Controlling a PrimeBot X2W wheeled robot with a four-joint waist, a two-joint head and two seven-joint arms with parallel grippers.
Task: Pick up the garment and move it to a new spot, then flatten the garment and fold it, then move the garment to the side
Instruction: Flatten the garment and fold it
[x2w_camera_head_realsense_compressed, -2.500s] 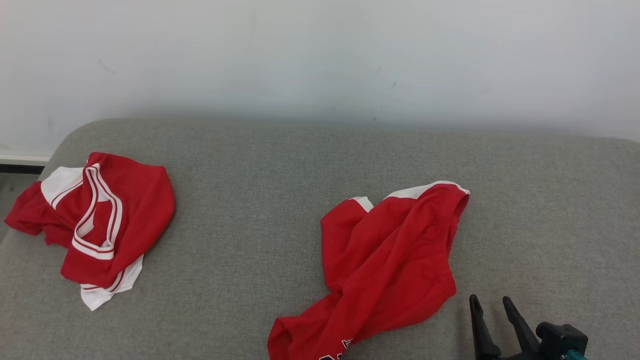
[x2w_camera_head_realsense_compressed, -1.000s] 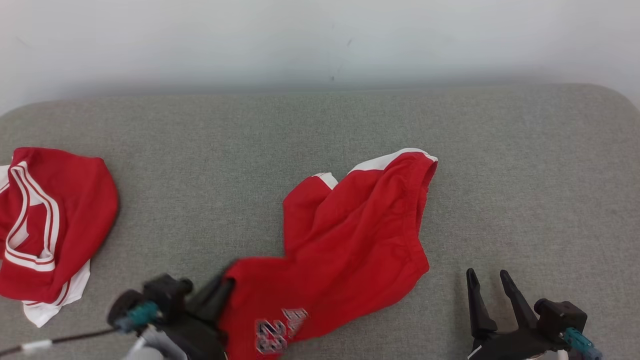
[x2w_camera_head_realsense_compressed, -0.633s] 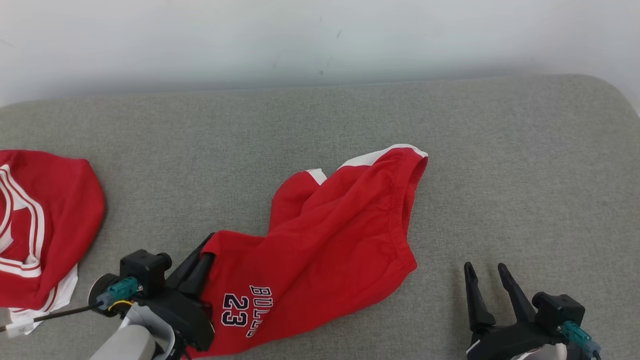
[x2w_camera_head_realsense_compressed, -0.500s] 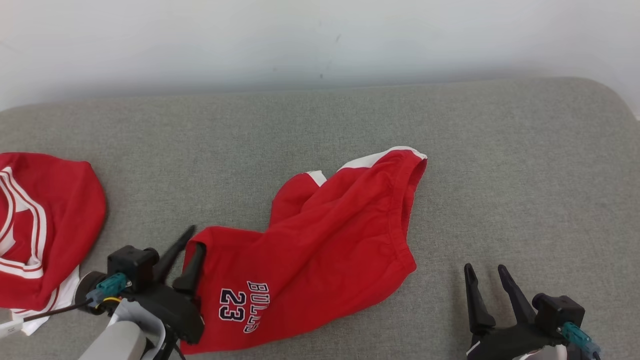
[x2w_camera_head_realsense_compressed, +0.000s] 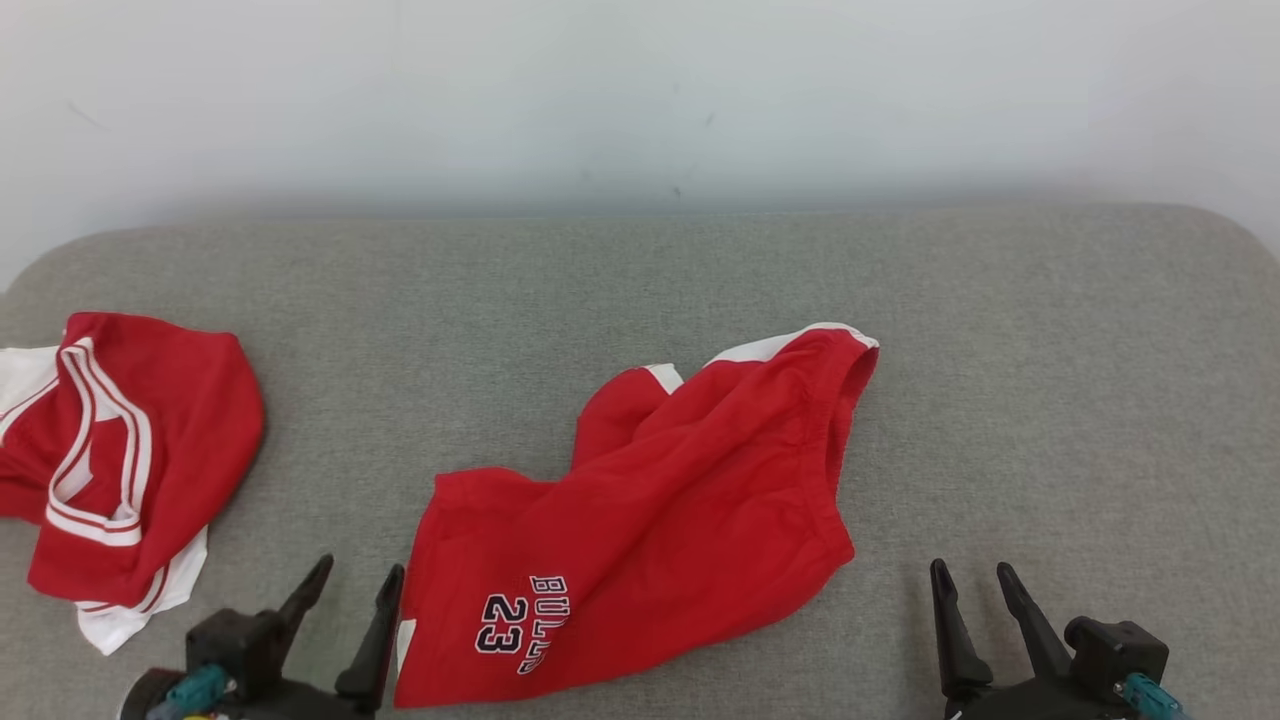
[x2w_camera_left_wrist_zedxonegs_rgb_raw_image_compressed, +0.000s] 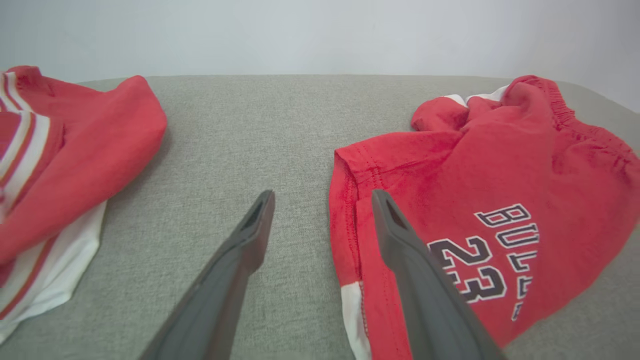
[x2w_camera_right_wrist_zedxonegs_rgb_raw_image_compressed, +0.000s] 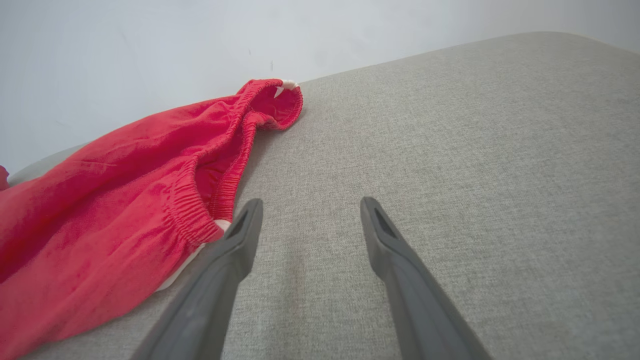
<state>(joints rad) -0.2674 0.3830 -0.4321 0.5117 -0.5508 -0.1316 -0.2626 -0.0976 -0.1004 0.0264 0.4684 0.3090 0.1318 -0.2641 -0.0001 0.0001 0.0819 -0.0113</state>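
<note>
While the left gripper (x2w_camera_head_realsense_compressed: 360, 566) and right gripper (x2w_camera_head_realsense_compressed: 970, 567) gape empty either side of the red Bulls shorts (x2w_camera_head_realsense_compressed: 650, 510), pinching only one layer could bunch them worse.

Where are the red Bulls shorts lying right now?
In the head view the red shorts lie at the centre of the grey cushion, between the left gripper and the right gripper.

Jersey (x2w_camera_head_realsense_compressed: 190, 430) and shorts (x2w_camera_left_wrist_zedxonegs_rgb_raw_image_compressed: 475, 165), partly off-frame

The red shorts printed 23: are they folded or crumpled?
Crumpled, not folded: the red cotton shorts lie rumpled on the grey fabric cushion, one leg bunched, the elastic waistband gaping open.
</note>
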